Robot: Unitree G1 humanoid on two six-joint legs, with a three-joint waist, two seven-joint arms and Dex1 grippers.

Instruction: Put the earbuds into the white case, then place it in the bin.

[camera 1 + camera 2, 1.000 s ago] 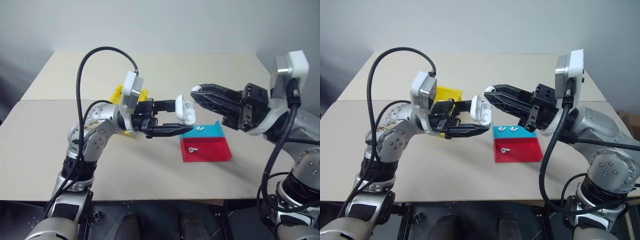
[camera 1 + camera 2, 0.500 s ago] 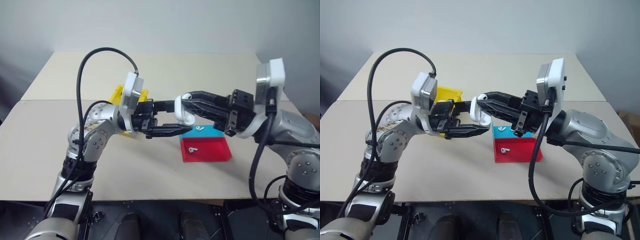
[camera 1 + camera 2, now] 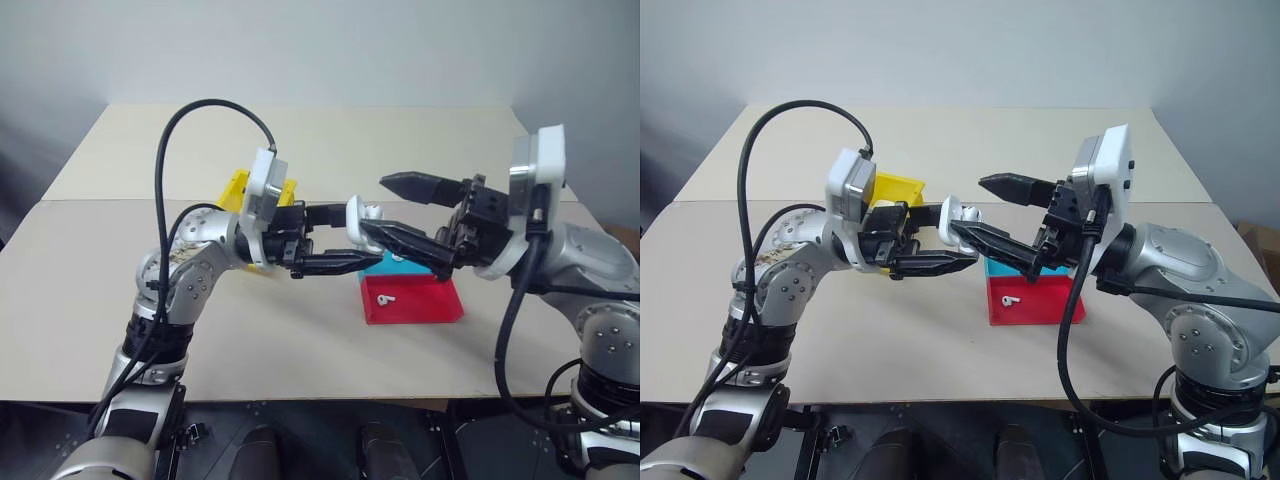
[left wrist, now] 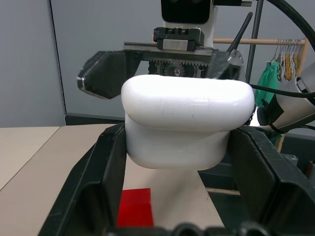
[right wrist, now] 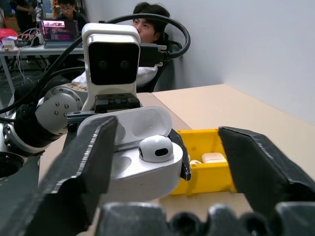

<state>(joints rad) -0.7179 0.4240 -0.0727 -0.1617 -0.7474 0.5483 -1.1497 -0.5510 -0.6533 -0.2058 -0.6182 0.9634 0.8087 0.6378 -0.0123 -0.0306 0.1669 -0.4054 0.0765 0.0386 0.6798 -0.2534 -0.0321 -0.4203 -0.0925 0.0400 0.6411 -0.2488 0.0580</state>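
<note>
Since a second ago the right gripper (image 3: 395, 208) has sprung wide, one jaw now in front of the white case (image 3: 361, 217) and the other clear of it. One of the earbuds (image 5: 155, 149) sits in the open case. The left gripper (image 3: 345, 240) is clamped on the case, holding it in mid-air with lid tipped back so the other arm can load it. Another earbud (image 3: 384, 298) lies on the tray (image 3: 425, 302); a third there is probably hidden by fingers. The bin (image 3: 898, 187) waits behind the left arm.
</note>
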